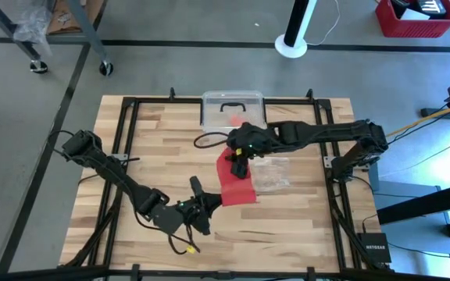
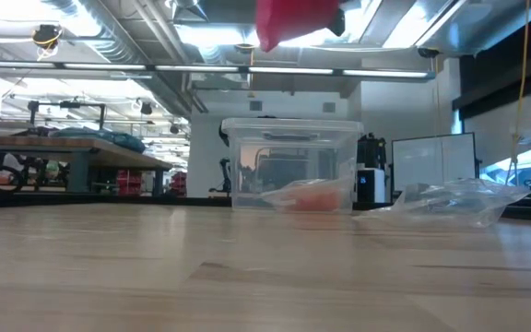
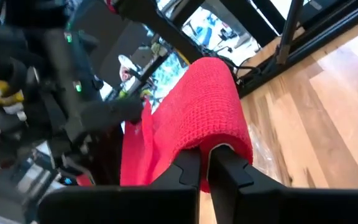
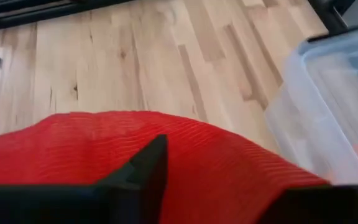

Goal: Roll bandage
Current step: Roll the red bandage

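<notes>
The red bandage point(image 1: 237, 187) hangs in the air over the table's middle. The low view shows it high above the wood point(image 2: 293, 20). My left gripper point(image 1: 209, 201) reaches in from the near left and is shut on the bandage's near end. My right gripper point(image 1: 241, 160) comes from the right and points slantwise down at the bandage's far end point(image 1: 225, 164). It is open. In the right wrist view one dark finger point(image 4: 146, 165) shows in front of the red cloth point(image 4: 229, 162), and the cloth hides the other. My left gripper pinches the bandage's near end point(image 3: 207, 158) between its two fingers, coming about level from the table's near left. The cloth arches away from the fingers toward the right arm, clear of the table. One layer or several, I cannot tell. My right gripper has one finger lying against the bandage's far end point(image 4: 185, 155). Cloth covers the other finger. Whether it still holds the cloth cannot be told.
A clear plastic box point(image 1: 233, 109) stands at the table's far edge with an orange-red lump point(image 2: 316, 198) inside. A crinkly clear bag point(image 1: 270, 173) lies to the right of the bandage. A black cable point(image 1: 205, 140) loops in front of the box.
</notes>
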